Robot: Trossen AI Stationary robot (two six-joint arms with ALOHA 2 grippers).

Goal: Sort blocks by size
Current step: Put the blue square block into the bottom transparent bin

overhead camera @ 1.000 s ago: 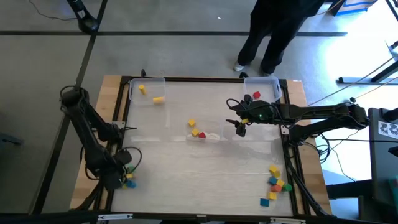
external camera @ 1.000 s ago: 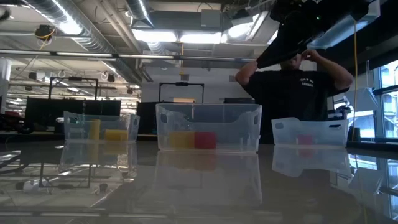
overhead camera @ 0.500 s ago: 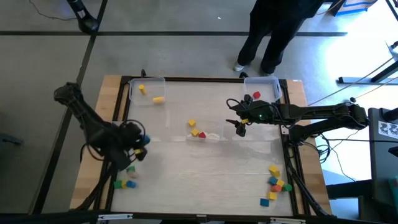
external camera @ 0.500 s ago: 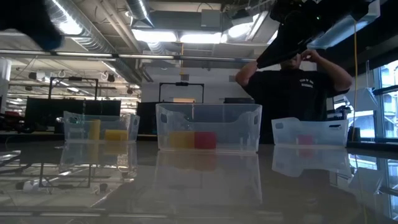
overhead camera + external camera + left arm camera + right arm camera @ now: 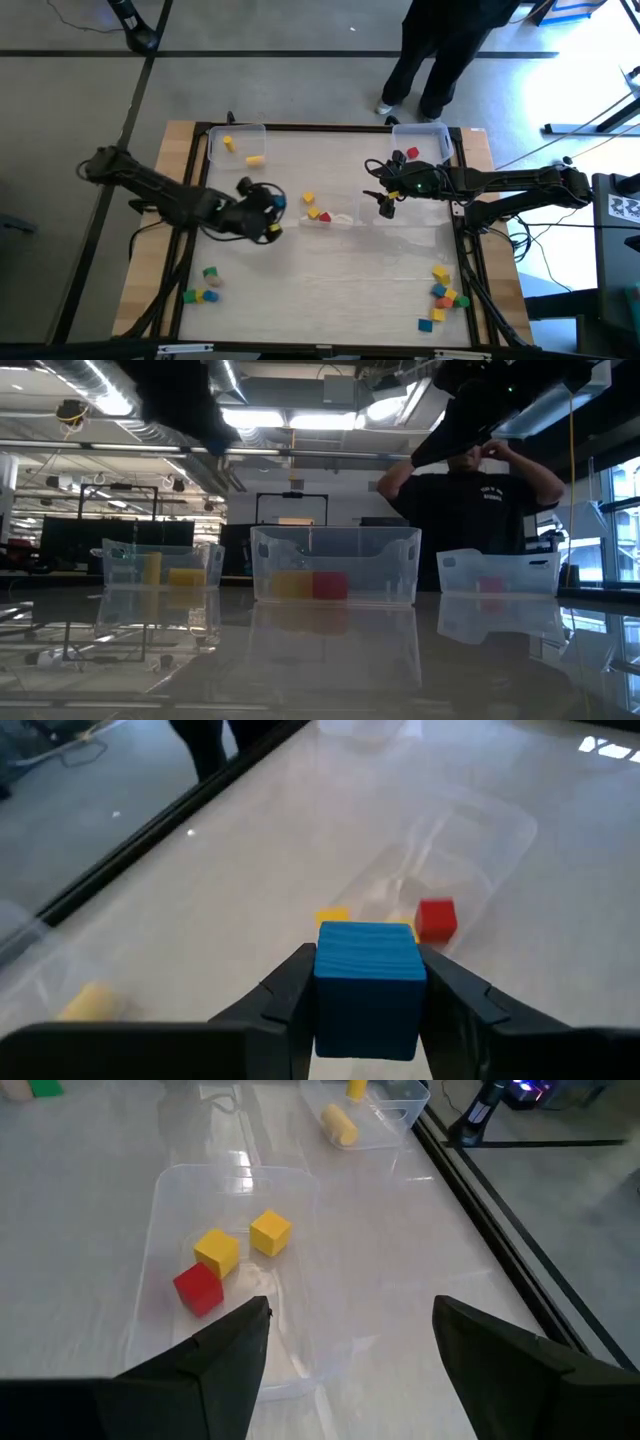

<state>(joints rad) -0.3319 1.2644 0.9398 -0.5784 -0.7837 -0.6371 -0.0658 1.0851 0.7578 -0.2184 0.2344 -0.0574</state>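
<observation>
My left gripper (image 5: 272,212) is shut on a blue block (image 5: 367,982) above the table, just left of the clear middle bin (image 5: 330,212), which holds two yellow blocks and a red block (image 5: 198,1288). My right gripper (image 5: 387,207) hangs open and empty right of that bin. The far left bin (image 5: 237,146) holds two yellow blocks; the far right bin (image 5: 425,143) holds a red block. Loose blocks lie at the near left (image 5: 203,291) and near right (image 5: 442,293). My left gripper pinches the blue block's two opposite side faces (image 5: 325,1005) between its two fingers. The block sits between the fingertips, its top face level, lifted clear of the table.
A person (image 5: 440,50) stands beyond the table's far edge and shows behind the bins in the low view (image 5: 480,510). A dark frame rims the table (image 5: 300,128). Bare tabletop lies between the middle bin and the near edge.
My left gripper has risen from the near left pile with the blue block and swung toward the table's far right, ending beside the middle bin. The block is lifted clear. My right arm has kept still.
</observation>
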